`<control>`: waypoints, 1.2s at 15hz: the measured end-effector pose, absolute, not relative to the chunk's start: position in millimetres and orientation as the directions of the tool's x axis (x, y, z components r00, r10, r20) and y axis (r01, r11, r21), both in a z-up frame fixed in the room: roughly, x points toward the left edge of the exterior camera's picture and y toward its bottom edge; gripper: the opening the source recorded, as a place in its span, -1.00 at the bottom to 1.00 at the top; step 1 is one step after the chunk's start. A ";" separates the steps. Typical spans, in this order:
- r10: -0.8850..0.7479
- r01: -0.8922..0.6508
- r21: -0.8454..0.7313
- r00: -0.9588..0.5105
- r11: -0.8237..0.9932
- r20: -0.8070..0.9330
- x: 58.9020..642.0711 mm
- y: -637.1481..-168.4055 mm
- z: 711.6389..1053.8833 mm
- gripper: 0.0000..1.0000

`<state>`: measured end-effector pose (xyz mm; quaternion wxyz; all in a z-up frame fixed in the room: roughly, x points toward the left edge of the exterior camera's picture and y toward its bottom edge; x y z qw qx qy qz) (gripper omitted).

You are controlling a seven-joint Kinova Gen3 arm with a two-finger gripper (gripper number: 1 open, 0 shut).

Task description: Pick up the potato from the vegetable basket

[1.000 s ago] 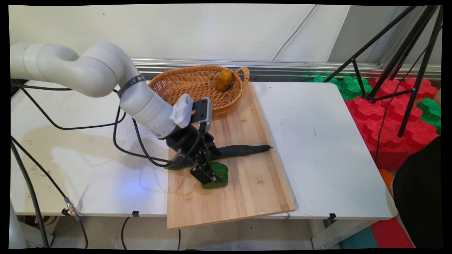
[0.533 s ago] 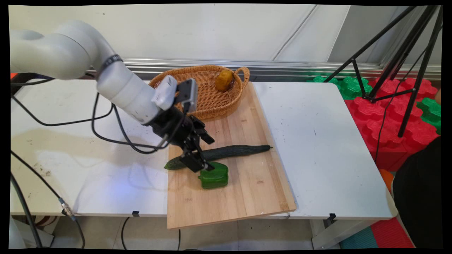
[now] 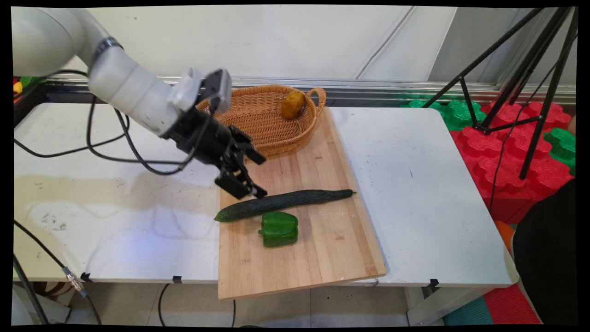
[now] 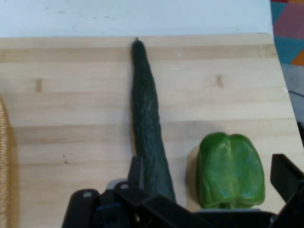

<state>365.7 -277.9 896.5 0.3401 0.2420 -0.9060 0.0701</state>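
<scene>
So from my end, the black two-finger gripper [image 3: 252,177] is hanging in the air over the left part of the light wooden cutting board [image 3: 322,249], fingers spread wide and nothing between them. On the hand camera one finger [image 4: 286,176] pokes up at the right edge and the other [image 4: 136,172] sits just left of the long dark green cucumber [image 4: 147,124], so the cucumber's thick end and the glossy green bell pepper [image 4: 230,171] both fall inside the spread. It's above them, not touching either one as far as I can see.

On the main camera the cucumber [image 3: 282,203] lies flat across the board, thick end hanging a bit past the board's left edge, thin stem end pointing right. The pepper [image 3: 278,228] lies on its side just in front of it; they look like they're nearly touching, but I honestly can't tell if there's a gap.

Further back, an oval woven wicker basket [image 3: 258,115] with a loop handle sits on the far end of the board, and there's a yellowish-brown lumpy thing [image 3: 292,104] in it leaning on the right wall, maybe a potato. The board lies on the white table [image 3: 415,184]. Off to the right a black tripod [image 3: 521,78] stands on red and green interlocking foam blocks [image 3: 507,152].
</scene>
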 end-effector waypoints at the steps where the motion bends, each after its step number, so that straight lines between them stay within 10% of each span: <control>1: -0.397 -0.500 0.033 -0.644 0.866 0.655 371.8 -278.8 901.5 1.00; 18: -0.499 -0.738 -0.067 -0.518 0.672 0.695 470.6 -354.2 921.1 1.00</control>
